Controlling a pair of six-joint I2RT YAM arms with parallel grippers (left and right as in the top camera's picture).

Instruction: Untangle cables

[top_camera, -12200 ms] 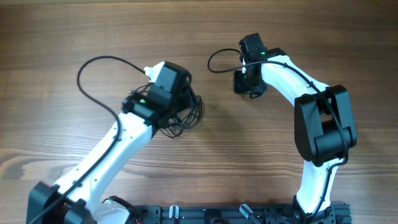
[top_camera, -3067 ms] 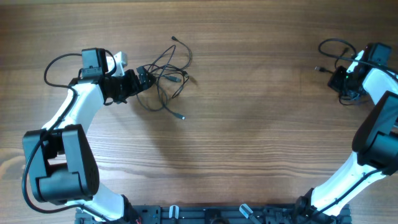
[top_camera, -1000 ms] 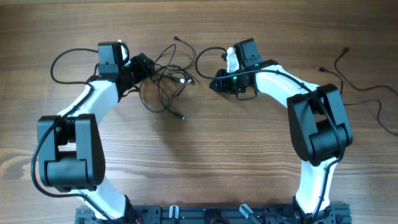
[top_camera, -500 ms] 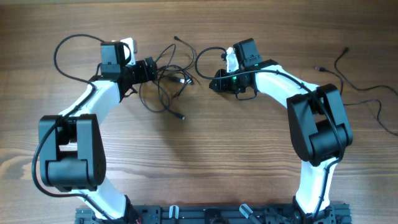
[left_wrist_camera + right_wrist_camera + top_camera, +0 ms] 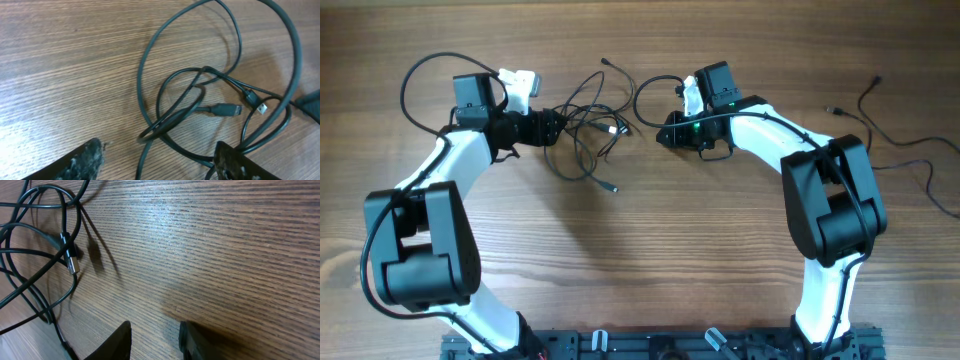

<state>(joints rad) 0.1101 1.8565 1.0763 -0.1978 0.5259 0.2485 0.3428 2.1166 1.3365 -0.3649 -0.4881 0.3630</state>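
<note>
The cables (image 5: 582, 135) lie as a loose black tangle on the wood between the two arms, with one plug end (image 5: 612, 187) trailing toward the front. My left gripper (image 5: 555, 128) is at the tangle's left edge. In the left wrist view it (image 5: 160, 165) is open wide, and strands of the cables (image 5: 170, 120) and a plug (image 5: 225, 108) lie between and ahead of its fingers. My right gripper (image 5: 665, 135) is just right of the tangle. In the right wrist view it (image 5: 155, 340) is open over bare wood, and the cables (image 5: 70, 255) lie ahead to its left.
More thin black cable (image 5: 868, 100) lies by itself at the far right of the table. Thick arm cables loop behind the left wrist (image 5: 420, 75) and beside the right wrist (image 5: 642, 98).
The left wrist has swung back to the left, with the gripper still at the tangle's left edge. The right arm has come back from the far right.
</note>
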